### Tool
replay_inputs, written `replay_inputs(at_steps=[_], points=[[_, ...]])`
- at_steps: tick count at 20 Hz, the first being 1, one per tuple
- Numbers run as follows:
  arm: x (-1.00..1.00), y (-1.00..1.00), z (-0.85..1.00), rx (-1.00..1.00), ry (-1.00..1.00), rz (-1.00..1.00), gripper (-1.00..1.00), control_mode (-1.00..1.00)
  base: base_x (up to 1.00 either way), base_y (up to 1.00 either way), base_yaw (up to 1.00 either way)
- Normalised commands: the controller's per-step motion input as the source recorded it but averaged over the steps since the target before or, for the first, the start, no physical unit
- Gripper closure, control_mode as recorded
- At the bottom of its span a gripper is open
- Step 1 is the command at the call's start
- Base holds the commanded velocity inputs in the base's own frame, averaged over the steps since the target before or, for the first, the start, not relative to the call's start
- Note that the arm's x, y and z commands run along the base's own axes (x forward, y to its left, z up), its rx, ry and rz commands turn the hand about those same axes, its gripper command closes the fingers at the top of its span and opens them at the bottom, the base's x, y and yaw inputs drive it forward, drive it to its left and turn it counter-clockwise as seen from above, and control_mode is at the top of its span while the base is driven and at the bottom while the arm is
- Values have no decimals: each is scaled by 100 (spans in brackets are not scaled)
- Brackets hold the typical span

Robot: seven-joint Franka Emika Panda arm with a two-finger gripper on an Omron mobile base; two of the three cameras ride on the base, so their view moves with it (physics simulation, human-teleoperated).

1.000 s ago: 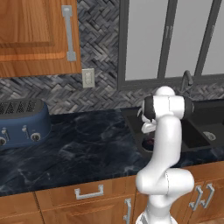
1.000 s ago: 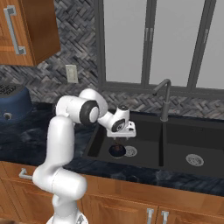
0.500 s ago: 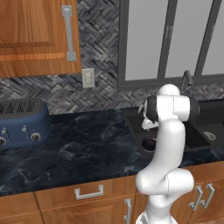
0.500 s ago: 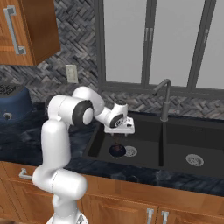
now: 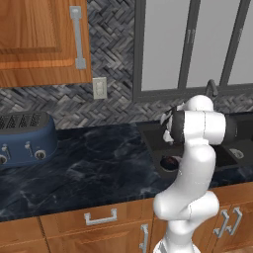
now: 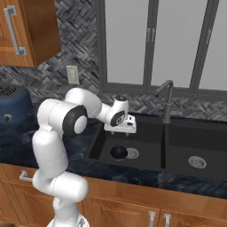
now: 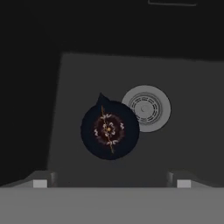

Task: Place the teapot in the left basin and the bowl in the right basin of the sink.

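The sink [image 6: 164,133] is set into the counter [image 5: 89,168], at its right end. A divider splits the sink into the left basin [image 6: 146,139] and the right basin [image 6: 195,144], and the faucet [image 6: 166,99] stands behind that divider, at the sink's back edge. The teapot [image 6: 118,152] sits on the floor of the left basin, just to the left of its drain [image 6: 131,153] and touching or overlapping the drain's rim in the hand view. The gripper [image 6: 125,133] hangs above the teapot, apart from it, jaws spread. A second drain [image 6: 197,162] lies in the right basin. Well to the left of the sink, a toaster [image 5: 24,141] stands on the counter against the wall. An outlet [image 5: 99,88] is on the wall behind the counter, between toaster and sink.
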Motion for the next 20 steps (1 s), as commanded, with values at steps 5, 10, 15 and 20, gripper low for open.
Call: replay_inputs(at_steps=[5, 10, 15, 20], points=[[-42, 5, 42, 0, -1, -5, -100, -100, 0, 0, 0], [-44, 6, 42, 0, -9, -1, -100, -100, 0, 0, 0], [-45, 6, 38, 0, -13, -1, -100, -100, 0, 0, 0], [-44, 8, 30, -2, -20, -1, -100, -100, 0, 0, 0]])
